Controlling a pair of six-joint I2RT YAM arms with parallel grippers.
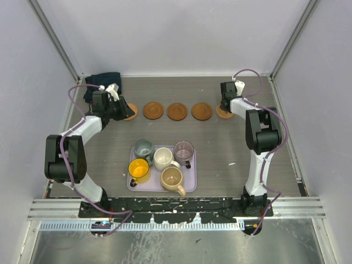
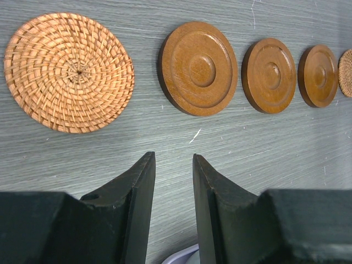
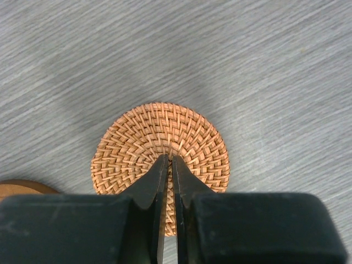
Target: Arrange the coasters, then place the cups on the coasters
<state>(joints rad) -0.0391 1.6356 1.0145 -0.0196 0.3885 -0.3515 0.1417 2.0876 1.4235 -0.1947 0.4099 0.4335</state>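
Nearest the arm bases, a lavender tray [image 1: 191, 185] holds all five cups close together: the yellow cup [image 1: 138, 169] and tan cup [image 1: 172, 179] in front, the white cup [image 1: 163, 158] in the middle, and the grey-green cup [image 1: 144, 147] and purple cup [image 1: 183, 149] behind. None stands on a coaster yet, so the cup half of the task looks untouched.

Beyond the tray, across the grey tabletop [image 1: 231, 143], the coasters lie flat in one straight row with even gaps. This spacing probably leaves each cup room for its handle. Three wooden coasters [image 2: 198, 68] fill the middle and a woven one sits at each end.

The left gripper [image 2: 173, 158] hangs just beside the left woven coaster [image 2: 69, 72]. Its jaws stand moderately apart with only bare tabletop between them, and it holds nothing.

The right gripper [image 3: 168, 159] is closed to a thin slit, its tips over the middle of the right woven coaster [image 3: 159, 135]. It is likely pressing or nudging that coaster into line rather than pinching it, though actual contact cannot be made out.

Farthest back, a dark cloth [image 1: 104, 80] lies in the left corner.
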